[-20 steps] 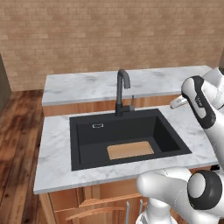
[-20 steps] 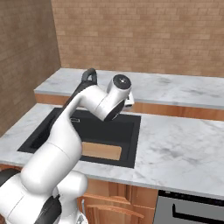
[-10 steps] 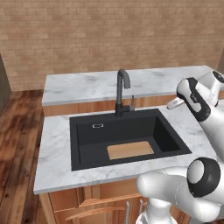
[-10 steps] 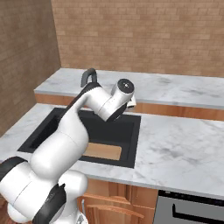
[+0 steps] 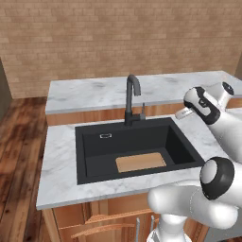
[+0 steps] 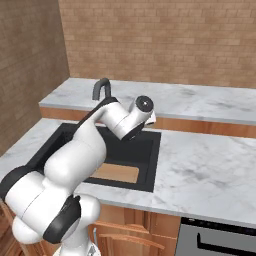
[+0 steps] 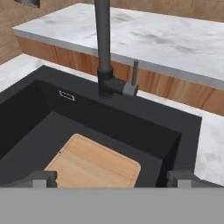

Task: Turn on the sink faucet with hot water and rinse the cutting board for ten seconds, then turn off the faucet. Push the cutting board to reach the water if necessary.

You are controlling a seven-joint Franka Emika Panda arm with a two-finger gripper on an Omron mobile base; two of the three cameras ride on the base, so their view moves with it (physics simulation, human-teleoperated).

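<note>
Since our open gripper sits well short of the faucet, we run no risk of nudging its lever yet.

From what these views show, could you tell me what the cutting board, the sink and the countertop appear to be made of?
The cutting board looks like light tan wood, matte, with faint grain lines running along it. The sink is a matte black basin with no shine, perhaps composite or coated metal; the look leaves that open. The countertop looks like polished white marble with grey veining.
</note>
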